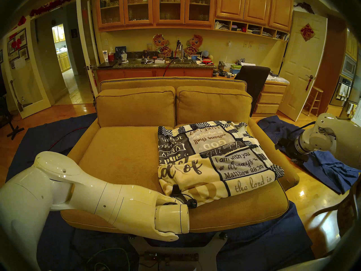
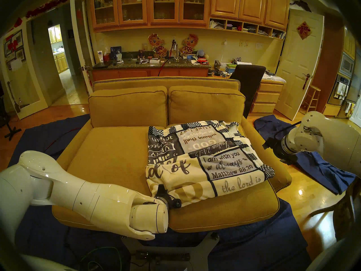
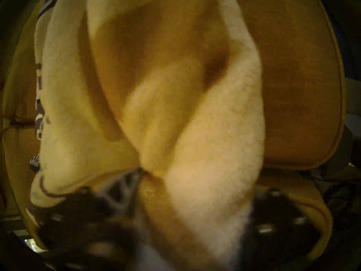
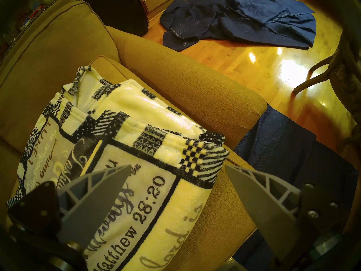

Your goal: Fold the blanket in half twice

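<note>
**Left claw at the blanket's near corner, grip not yet sure**

Nearest the robot, the left gripper (image 1: 176,192) sits at the near left corner of the blanket (image 1: 213,161), where the cream fleece rolls over at the front of the sofa (image 1: 121,159) seat. In the left wrist view a thick roll of fleece runs down between the two dark fingers (image 3: 125,186), one finger's tip pressed against the pile, but the picture is blurred and I cannot tell whether the claw has pinched the cloth or merely straddles it.

The blanket lies on the right seat cushion, already doubled at least once by the look of it: one layer lies over another, with lettering upside down on the far part and upright on the near part, and checkered edges stacked along the right side. My judgement is that the second fold is in hand, and this is the grasp that starts it.

Farther off, the right gripper (image 4: 175,178) hangs above the sofa's right arm, fingers spread wide and empty, clear of the blanket. A blue cloth (image 4: 244,18) lies on the floor beyond.

The next move calls for a firm pinch through all layers at the corner, then a lift high enough for the fleece to clear itself; the right claw likely needs a matching corner, or the layers may slide apart
</note>
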`<state>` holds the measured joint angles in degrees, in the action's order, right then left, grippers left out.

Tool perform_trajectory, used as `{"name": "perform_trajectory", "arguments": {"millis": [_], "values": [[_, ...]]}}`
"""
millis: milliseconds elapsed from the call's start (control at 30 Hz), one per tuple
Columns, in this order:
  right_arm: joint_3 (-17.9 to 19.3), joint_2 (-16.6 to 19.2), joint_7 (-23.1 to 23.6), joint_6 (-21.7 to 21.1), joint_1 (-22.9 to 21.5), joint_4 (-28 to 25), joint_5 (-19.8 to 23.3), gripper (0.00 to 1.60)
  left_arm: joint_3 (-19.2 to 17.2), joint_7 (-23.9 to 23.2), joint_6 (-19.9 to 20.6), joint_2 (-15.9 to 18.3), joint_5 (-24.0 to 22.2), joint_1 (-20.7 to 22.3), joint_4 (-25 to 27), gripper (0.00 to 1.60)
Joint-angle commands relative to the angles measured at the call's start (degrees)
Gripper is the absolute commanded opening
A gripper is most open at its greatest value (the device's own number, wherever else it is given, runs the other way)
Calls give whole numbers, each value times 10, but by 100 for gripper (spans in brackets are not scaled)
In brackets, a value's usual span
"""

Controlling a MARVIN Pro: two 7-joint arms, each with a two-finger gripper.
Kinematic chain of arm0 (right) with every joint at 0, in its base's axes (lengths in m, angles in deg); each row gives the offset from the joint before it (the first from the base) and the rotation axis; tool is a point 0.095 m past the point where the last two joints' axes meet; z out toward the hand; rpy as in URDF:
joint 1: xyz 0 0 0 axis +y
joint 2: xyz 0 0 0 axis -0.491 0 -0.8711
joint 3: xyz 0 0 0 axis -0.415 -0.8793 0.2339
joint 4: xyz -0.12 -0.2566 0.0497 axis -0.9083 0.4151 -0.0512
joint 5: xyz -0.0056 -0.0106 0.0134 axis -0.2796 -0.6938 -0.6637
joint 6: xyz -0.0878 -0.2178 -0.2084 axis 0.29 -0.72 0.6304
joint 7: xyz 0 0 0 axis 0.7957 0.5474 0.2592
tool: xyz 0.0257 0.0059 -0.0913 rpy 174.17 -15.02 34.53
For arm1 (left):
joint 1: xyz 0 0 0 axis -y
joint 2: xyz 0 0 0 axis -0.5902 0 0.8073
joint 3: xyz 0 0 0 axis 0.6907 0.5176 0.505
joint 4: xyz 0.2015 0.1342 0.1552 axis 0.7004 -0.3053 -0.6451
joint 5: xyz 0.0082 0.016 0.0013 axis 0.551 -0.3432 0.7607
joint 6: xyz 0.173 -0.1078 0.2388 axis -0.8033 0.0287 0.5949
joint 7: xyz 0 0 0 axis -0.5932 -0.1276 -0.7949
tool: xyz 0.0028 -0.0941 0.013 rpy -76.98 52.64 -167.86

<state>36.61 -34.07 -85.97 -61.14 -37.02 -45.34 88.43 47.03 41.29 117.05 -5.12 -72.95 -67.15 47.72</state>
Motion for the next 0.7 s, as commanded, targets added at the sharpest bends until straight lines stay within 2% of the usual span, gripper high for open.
{"name": "perform_trajectory", "arguments": {"millis": [0,33,67,300,333,433,467,500,667], "values": [[4,-1,-1,0,-9,1,-3,160,14,27,5,6,-34,37,11,33],[4,-1,-1,0,-9,1,-3,160,16,30,5,7,-38,40,14,13],[3,-1,-1,1,-9,1,-3,160,19,31,5,6,-45,45,16,0],[3,-1,-1,1,-10,1,-2,160,70,16,5,11,-96,98,58,0],[3,-1,-1,1,-10,1,-2,160,64,17,5,17,-98,96,66,0],[3,-1,-1,1,-10,1,-2,160,77,5,5,24,-132,126,102,0],[3,-1,-1,1,-10,1,-2,160,72,8,5,28,-131,122,109,0],[2,-1,-1,1,-10,1,-2,160,85,8,5,24,-150,140,120,0],[2,-1,-1,1,-10,1,-2,160,101,7,5,16,-197,160,146,0]]}}
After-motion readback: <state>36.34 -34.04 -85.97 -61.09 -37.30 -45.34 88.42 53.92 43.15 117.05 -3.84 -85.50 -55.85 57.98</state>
